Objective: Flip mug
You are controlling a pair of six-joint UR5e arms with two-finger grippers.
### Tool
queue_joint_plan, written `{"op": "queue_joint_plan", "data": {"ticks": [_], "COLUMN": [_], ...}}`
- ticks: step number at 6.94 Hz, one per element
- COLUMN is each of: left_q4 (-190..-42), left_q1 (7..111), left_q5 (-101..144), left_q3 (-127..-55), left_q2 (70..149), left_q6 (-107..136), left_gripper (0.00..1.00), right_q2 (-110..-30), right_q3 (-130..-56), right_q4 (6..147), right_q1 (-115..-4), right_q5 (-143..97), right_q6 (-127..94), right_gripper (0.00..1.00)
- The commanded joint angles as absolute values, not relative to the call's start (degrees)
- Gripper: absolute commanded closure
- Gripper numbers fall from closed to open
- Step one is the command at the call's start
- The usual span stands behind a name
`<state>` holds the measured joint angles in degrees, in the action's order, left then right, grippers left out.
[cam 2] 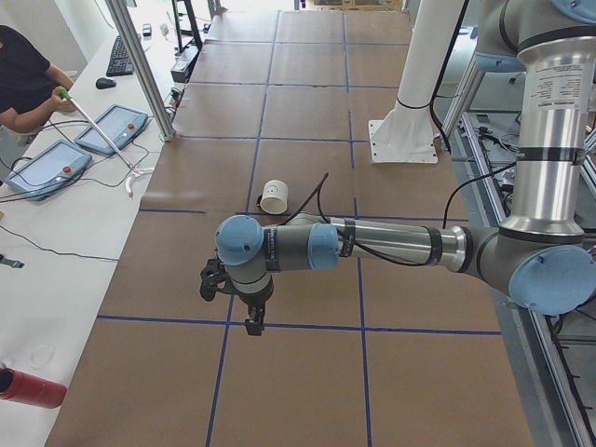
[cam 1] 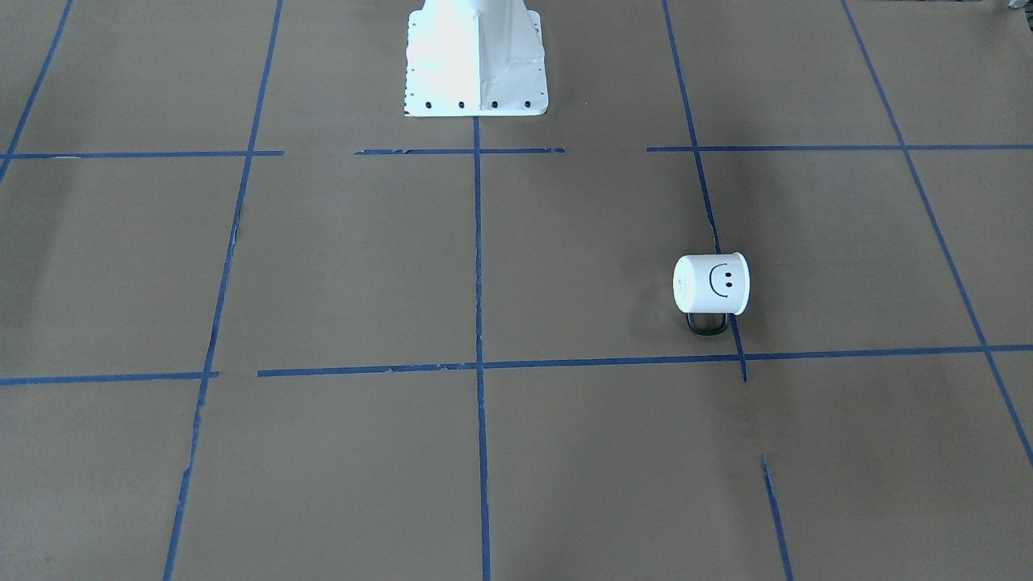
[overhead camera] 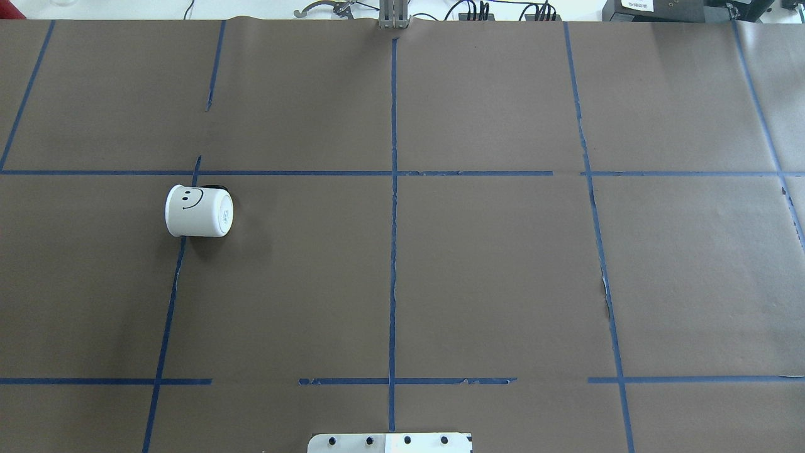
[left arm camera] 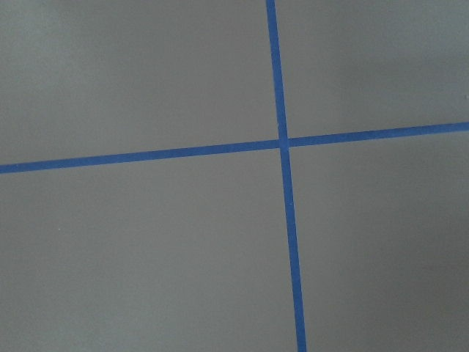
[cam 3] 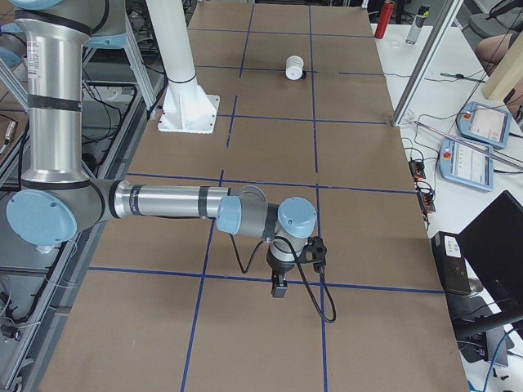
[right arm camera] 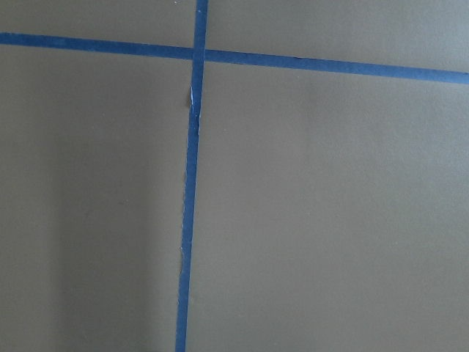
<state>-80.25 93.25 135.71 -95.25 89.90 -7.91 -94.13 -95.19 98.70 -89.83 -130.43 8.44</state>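
Observation:
The mug is white with a black smiley face and lies on its side on the brown table cover, on the robot's left half. Its black handle points away from the robot. It also shows in the overhead view, the exterior left view and the exterior right view. My left gripper hangs above the table, well short of the mug toward the table's left end. My right gripper hangs over the table's right part, far from the mug. I cannot tell whether either gripper is open or shut. Both wrist views show only bare cover and tape.
Blue tape lines divide the brown cover into squares. The white robot pedestal stands at the table's robot side. A side bench with teach pendants, an operator and a red bottle lies beyond the far edge.

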Motion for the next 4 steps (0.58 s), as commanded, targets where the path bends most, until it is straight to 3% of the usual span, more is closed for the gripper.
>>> {"op": "queue_joint_plan", "data": {"ticks": [1,4], "left_q4": [-78.6,-79.2], "left_q1": [93.3,93.0], "left_q5": [137.0,136.8], "left_q3": [-95.5,-96.4], "left_q2": [91.2,91.0], "left_q6": [-8.1,-8.0], "left_gripper": [0.00,0.00], "right_q2": [-94.1,-94.1], "right_q3": [-95.2,-95.2], "right_q4": [98.7,98.7], "right_q1": [-89.8,-89.8], "right_q5": [-130.4,-130.4], "right_q6": [8.4,8.4], "right_gripper": [0.00,0.00]}}
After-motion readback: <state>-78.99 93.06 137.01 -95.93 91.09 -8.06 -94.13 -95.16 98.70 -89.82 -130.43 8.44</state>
